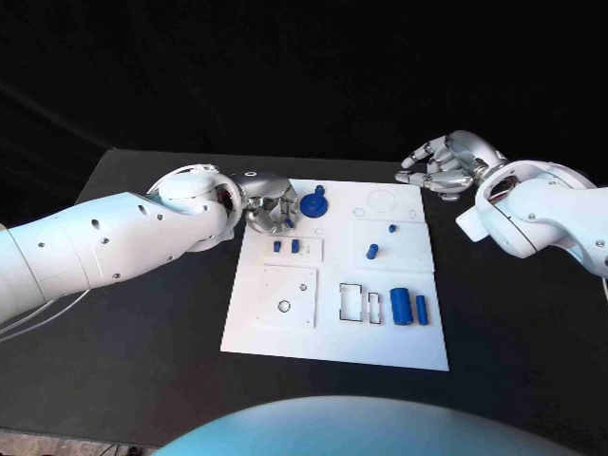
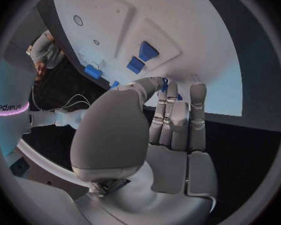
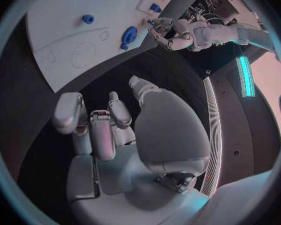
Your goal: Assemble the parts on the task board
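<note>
The white task board [image 1: 334, 334] lies in the middle of the black table. My left hand [image 1: 266, 203] hovers over the board's far left corner, fingers curled in, and pinches a small blue part [image 2: 164, 83] between thumb and fingertips. Just right of it a blue round part with a stem [image 1: 313, 204] lies on the board. Two short blue pegs [image 1: 286, 246] stand in a raised block below the hand. My right hand [image 1: 448, 161] hangs past the board's far right corner, fingers curled in on nothing. From the right wrist, the board [image 3: 65, 25] and the round part [image 3: 129, 35] lie ahead.
Two more small blue pegs [image 1: 372, 252] stand mid-board, and two blue cylinders [image 1: 411, 306] lie near its right edge beside black-outlined slots [image 1: 351, 301]. A square plate with a hole [image 1: 285, 296] sits at the near left. Bare black table [image 1: 140, 380] surrounds the board.
</note>
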Tool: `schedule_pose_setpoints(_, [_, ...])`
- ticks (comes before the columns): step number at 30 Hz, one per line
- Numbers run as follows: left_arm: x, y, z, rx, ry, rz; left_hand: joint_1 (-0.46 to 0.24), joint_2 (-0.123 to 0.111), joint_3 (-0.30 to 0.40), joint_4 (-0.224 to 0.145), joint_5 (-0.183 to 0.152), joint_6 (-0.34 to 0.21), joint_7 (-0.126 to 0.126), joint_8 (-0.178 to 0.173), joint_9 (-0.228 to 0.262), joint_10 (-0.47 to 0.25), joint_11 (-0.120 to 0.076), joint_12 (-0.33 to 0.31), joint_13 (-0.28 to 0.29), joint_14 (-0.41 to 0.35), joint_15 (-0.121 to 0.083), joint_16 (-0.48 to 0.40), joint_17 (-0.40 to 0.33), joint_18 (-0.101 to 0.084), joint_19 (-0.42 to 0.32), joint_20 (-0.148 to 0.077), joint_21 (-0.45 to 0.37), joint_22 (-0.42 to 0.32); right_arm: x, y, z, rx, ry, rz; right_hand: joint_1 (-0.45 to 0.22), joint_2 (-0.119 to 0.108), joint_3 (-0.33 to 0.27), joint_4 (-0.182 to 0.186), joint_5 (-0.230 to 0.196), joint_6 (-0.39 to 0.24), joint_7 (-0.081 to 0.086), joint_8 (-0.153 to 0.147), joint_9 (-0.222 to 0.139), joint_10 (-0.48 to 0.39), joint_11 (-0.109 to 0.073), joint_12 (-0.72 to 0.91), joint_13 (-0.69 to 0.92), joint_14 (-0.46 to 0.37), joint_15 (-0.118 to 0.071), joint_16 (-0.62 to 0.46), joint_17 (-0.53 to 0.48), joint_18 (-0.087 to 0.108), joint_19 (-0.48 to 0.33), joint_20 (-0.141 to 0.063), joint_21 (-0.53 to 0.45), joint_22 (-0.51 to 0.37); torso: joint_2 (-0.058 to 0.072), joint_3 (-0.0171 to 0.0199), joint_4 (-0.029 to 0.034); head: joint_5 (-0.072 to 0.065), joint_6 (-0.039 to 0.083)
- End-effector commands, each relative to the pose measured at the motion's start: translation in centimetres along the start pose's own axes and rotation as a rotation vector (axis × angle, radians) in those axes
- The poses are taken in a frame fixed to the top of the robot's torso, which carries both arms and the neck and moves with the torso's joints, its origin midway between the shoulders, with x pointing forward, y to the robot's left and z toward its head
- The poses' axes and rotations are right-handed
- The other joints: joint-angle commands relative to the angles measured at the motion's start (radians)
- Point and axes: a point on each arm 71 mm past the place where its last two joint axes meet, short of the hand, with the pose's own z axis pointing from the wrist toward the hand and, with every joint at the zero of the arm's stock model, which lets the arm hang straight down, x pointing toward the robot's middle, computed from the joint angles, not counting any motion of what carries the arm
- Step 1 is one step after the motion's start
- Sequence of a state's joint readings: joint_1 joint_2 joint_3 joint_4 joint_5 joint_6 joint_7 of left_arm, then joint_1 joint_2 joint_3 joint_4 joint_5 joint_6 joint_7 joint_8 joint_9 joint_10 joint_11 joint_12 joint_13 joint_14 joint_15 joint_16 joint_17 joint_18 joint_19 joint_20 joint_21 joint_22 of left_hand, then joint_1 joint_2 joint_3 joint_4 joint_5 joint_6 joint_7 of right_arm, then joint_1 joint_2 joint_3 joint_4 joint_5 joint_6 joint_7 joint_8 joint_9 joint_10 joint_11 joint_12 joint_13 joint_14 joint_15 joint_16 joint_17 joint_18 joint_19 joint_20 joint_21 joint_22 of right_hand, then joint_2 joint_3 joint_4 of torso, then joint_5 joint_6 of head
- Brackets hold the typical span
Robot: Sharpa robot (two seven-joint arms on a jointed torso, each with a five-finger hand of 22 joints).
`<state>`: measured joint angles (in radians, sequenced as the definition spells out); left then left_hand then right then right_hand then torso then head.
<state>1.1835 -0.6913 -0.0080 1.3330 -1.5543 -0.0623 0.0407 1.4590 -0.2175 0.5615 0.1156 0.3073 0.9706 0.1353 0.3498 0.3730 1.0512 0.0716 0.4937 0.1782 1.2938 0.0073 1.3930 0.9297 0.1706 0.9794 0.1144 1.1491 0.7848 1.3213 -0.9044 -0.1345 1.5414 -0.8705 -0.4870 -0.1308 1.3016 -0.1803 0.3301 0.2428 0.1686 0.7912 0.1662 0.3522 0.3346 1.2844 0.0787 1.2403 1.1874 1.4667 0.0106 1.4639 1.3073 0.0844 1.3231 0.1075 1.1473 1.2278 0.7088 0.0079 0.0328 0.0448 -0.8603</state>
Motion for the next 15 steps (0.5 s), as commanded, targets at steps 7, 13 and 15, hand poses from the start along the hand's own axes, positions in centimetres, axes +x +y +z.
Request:
schedule_pose_setpoints(7, [0.34, -0.82, 0.11, 0.031, 0.03, -0.013, -0.005, 0.006, 0.002, -0.007, -0.004, 0.012, 0.001, -0.001, 0.003, 0.012, -0.002, -0.004, 0.002, 0.012, -0.002, 0.006, 0.005, -0.003, 0.012, 0.001, 0.006, 0.005, 0.05, 0.04, 0.01, -0.004, 0.002, -0.001, -0.01, 0.001, 0.004, 0.001, -0.001, -0.002, -0.003, 0.004, -0.001, -0.009, -0.001, -0.004, -0.001, 0.054, -0.007, -0.005, 0.069, 0.021, -0.006, 0.002, -0.006, -0.001, -0.001, 0.0004, -0.0006, 0.001, -0.001])
schedule_pose_setpoints(13, [0.31, -1.09, 0.13, 0.04, 0.026, -0.024, -0.005, 0.006, 0.002, -0.007, -0.004, 0.013, 0.001, -0.001, 0.003, 0.013, -0.002, -0.004, 0.002, 0.013, -0.002, 0.007, 0.006, -0.003, 0.015, 0.001, 0.007, 0.008, 0.05, 0.05, 0.02, -0.004, 0.002, -0.001, -0.01, 0.001, 0.004, 0.001, -0.001, -0.002, -0.003, 0.004, -0.001, -0.009, -0.001, -0.004, -0.001, 0.054, -0.007, -0.005, 0.069, 0.021, -0.006, 0.002, -0.006, -0.001, -0.001, 0.0007, -0.0009, 0.001, -0.001])
schedule_pose_setpoints(15, [0.3, -1.14, 0.14, 0.042, 0.024, -0.025, -0.005, 0.006, 0.002, -0.007, -0.004, 0.013, 0.001, -0.001, 0.004, 0.014, -0.002, -0.004, 0.002, 0.013, -0.002, 0.007, 0.006, -0.003, 0.015, 0.001, 0.007, 0.008, 0.05, 0.05, 0.02, -0.004, 0.002, -0.001, -0.01, 0.001, 0.004, 0.001, -0.001, -0.002, -0.003, 0.004, -0.001, -0.009, -0.001, -0.004, -0.001, 0.054, -0.007, -0.005, 0.069, 0.021, -0.006, 0.002, -0.006, -0.001, -0.001, 0.0007, -0.001, 0.001, 0.0])
